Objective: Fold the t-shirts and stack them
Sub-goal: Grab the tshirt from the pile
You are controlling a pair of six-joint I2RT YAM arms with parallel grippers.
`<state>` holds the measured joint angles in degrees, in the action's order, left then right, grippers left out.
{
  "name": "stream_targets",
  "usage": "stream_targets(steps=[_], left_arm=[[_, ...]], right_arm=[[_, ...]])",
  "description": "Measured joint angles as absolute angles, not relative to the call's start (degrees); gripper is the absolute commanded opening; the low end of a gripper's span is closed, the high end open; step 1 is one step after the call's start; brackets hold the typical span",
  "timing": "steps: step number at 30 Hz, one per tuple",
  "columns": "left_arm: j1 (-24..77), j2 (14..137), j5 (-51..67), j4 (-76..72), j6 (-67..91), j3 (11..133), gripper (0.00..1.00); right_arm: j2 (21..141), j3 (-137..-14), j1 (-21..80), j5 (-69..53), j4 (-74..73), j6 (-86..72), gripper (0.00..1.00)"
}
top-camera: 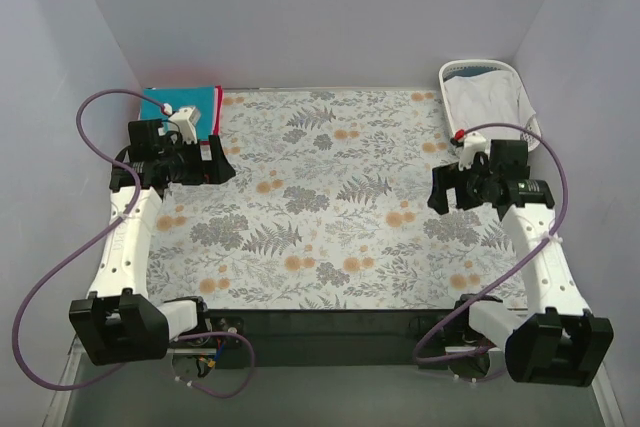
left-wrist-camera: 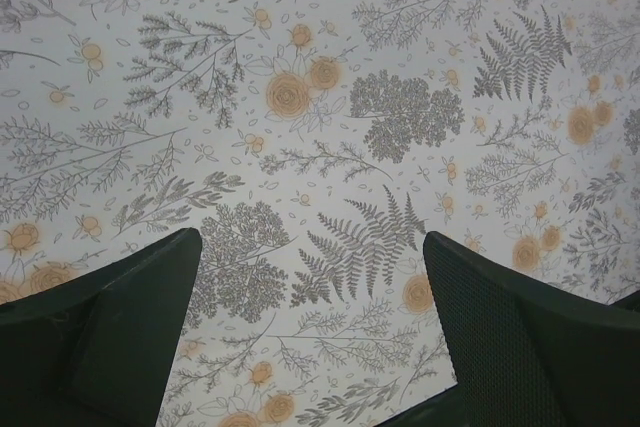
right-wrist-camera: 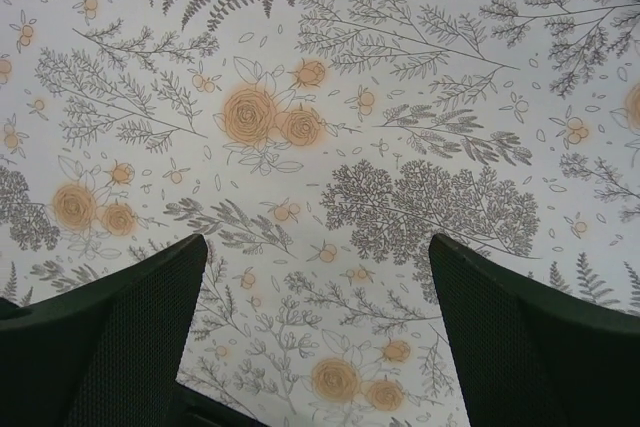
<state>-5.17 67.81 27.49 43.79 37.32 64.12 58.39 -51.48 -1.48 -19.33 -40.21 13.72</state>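
A folded bright teal t-shirt [top-camera: 190,105] lies on a red one [top-camera: 219,113] at the table's far left corner, partly hidden by my left arm. A white t-shirt [top-camera: 485,107] fills the basket at the far right, with dark blue-teal cloth [top-camera: 488,72] showing at its back. My left gripper [top-camera: 224,163] is open and empty above the tablecloth, right of the stack; the left wrist view [left-wrist-camera: 310,287] shows only pattern between its fingers. My right gripper [top-camera: 438,192] is open and empty, in front of the basket; the right wrist view [right-wrist-camera: 318,297] also shows only tablecloth.
The floral tablecloth [top-camera: 330,197] covers the table. The white slatted basket [top-camera: 520,82] stands at the far right corner. Grey walls close in the back and sides. Purple cables loop beside both arms.
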Motion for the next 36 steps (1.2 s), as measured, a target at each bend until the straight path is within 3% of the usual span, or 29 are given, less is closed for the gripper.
stream_targets(steps=[8,17,20,21,23,34,36], left_arm=[[-5.2,68.0,27.5,41.5,38.4,68.6,0.94],[-5.2,68.1,27.6,41.8,39.0,72.0,0.94],[-5.2,69.1,27.4,42.1,39.1,72.5,0.94],[-5.2,69.6,27.3,42.2,39.2,72.6,0.94],[-5.2,70.4,27.0,42.5,39.3,72.6,0.94],[-5.2,71.6,26.7,43.3,39.4,72.6,0.94],[-5.2,71.7,26.7,43.3,39.4,72.6,0.94]], right_arm=[[78.0,-81.0,-2.3,-17.5,-41.7,14.0,0.98],[110.4,-120.7,-8.2,-14.6,-39.7,14.1,0.98],[120.6,-128.6,-9.5,-13.0,-39.0,14.4,0.95],[123.7,-130.2,-9.8,-12.4,-38.6,14.8,0.88],[128.2,-130.9,-10.3,-11.5,-38.4,15.5,0.82],[134.7,-125.1,-10.5,-8.8,-36.3,17.9,0.73],[135.2,-125.1,-10.5,-8.5,-35.4,18.3,0.66]])
